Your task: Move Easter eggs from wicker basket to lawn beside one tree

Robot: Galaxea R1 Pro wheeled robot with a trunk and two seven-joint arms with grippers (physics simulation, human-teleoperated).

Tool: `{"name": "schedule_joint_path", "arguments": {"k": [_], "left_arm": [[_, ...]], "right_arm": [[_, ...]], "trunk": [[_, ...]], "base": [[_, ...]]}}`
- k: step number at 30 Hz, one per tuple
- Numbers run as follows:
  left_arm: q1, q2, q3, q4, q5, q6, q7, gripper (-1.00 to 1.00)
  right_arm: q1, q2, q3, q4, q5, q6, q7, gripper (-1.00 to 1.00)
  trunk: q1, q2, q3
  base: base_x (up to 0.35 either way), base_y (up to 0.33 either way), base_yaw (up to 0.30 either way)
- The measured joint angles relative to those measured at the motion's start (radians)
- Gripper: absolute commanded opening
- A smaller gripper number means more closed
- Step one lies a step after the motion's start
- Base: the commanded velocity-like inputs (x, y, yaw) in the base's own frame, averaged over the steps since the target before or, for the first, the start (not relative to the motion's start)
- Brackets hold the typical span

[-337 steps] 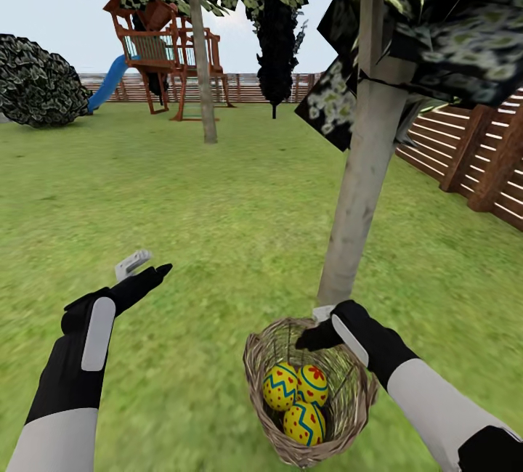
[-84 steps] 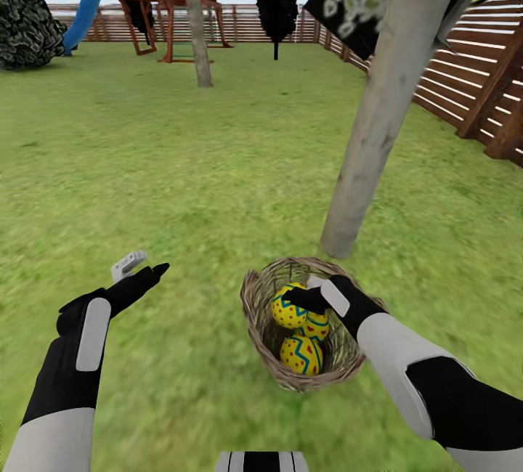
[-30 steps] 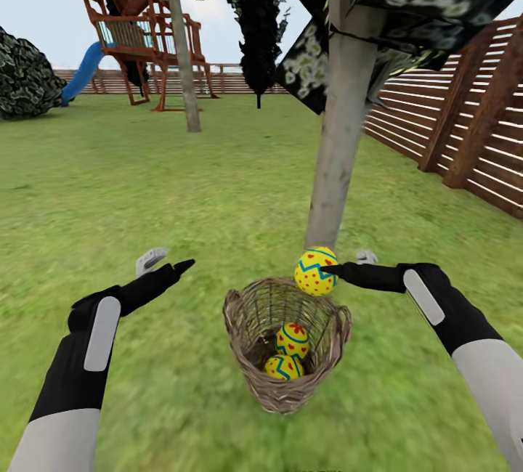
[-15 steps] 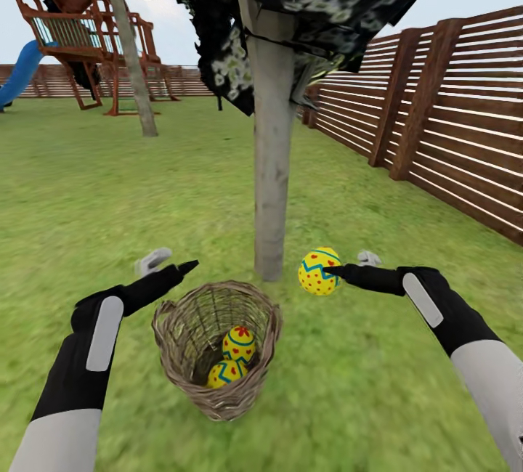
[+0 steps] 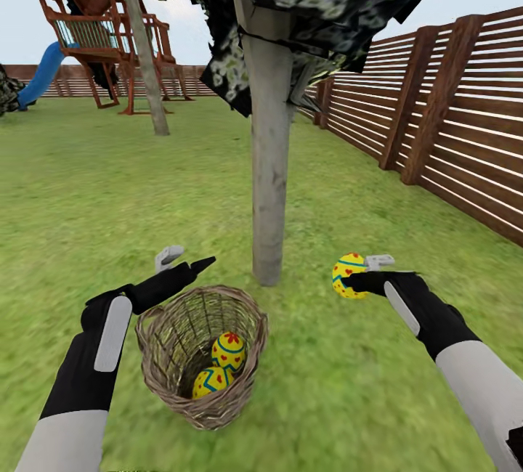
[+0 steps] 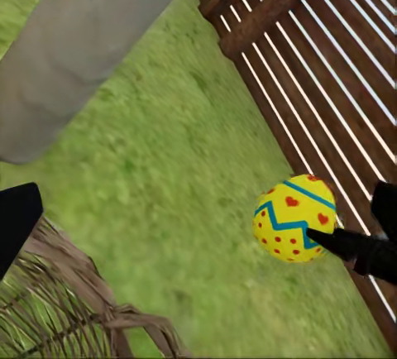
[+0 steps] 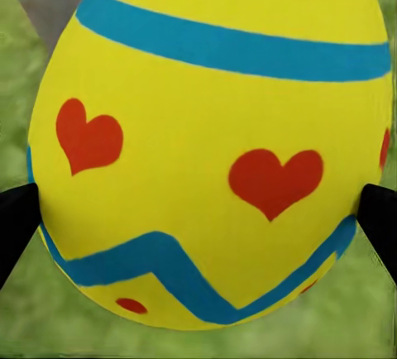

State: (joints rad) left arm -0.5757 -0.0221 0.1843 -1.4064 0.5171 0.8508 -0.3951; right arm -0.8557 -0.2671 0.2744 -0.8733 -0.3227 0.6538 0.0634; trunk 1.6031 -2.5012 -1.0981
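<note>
Gripping one Easter egg (image 5: 348, 275) between closed-in fingers, the right gripper (image 5: 361, 274) hovers over open lawn (image 5: 349, 377) right of the tree (image 5: 269, 189); egg axis roughly upright. Left gripper (image 5: 186, 261) parted, empty, above the wicker basket (image 5: 200, 352) rim.

A home garden: mottled lawn (image 5: 87, 189), a slatted wooden fence (image 5: 465, 116) at three o'clock, trees, and a playset (image 5: 102, 36) with a blue slide (image 5: 42, 83) at eleven.
</note>
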Motion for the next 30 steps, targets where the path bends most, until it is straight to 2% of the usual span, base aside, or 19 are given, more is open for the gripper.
{"name": "schedule_joint_path", "arguments": {"k": [2,3,4,6,11,15,18,19,21,23,30], "left_arm": [[0.0,-0.001,-0.012,0.0,0.0,0.0,-0.003,1.0],[0.0,0.0,-0.04,0.0,0.001,0.0,-0.003,1.0],[0.0,0.0,-0.061,0.0,0.001,0.0,-0.004,1.0],[0.0,0.002,-0.07,0.0,0.001,0.001,-0.004,1.0],[0.0,0.002,-0.072,-0.002,0.002,0.002,-0.004,1.0],[0.0,0.002,-0.072,-0.002,0.005,0.001,-0.004,1.0],[0.001,0.002,-0.07,-0.001,0.004,0.001,-0.005,1.0],[0.001,0.001,-0.07,-0.001,0.004,0.002,-0.005,1.0],[0.001,0.001,-0.071,-0.001,0.004,0.002,-0.005,1.0],[0.001,0.001,-0.071,-0.001,0.003,0.001,-0.005,1.0],[0.002,-0.001,-0.071,-0.001,0.003,0.001,-0.004,1.0]], "right_arm": [[0.0,0.001,0.075,0.002,0.004,0.0,-0.07,-1.0],[0.0,0.006,0.109,0.002,0.01,0.0,-0.132,-1.0],[0.0,0.024,0.128,0.004,0.009,-0.001,-0.192,-1.0],[0.0,0.041,0.136,0.008,0.009,-0.002,-0.221,-1.0],[0.0,0.046,0.14,0.01,0.009,-0.004,-0.228,-1.0],[0.001,0.044,0.18,0.016,0.01,-0.004,-0.228,-1.0],[0.001,0.046,0.192,0.037,0.008,-0.004,-0.223,-1.0],[0.009,0.053,0.209,0.044,0.006,-0.004,-0.225,-1.0],[0.04,0.075,0.288,0.054,0.007,-0.007,-0.23,-1.0],[0.051,0.081,0.317,0.056,0.012,-0.008,-0.231,-1.0],[0.055,0.088,0.331,0.065,0.008,-0.009,-0.229,-1.0]], "trunk": [[0.0,0.0,0.0],[0.0,0.0,0.0],[0.0,0.0,0.0],[0.0,0.0,0.0],[0.0,0.0,0.0],[0.0,0.0,0.0],[0.0,0.0,0.0],[0.0,0.0,0.0],[0.001,0.0,0.0],[0.0,0.0,0.0],[0.0,0.0,0.0]], "base": [[0.154,-0.307,0.299],[0.159,-0.307,0.3],[0.16,-0.307,0.3],[0.161,-0.307,0.3],[0.099,-0.322,0.3],[0.004,-0.207,0.154],[-0.027,-0.087,0.011],[-0.089,-0.244,0.002],[-0.107,-0.294,0.062],[-0.087,-0.317,0.231],[-0.007,-0.337,0.293]]}}
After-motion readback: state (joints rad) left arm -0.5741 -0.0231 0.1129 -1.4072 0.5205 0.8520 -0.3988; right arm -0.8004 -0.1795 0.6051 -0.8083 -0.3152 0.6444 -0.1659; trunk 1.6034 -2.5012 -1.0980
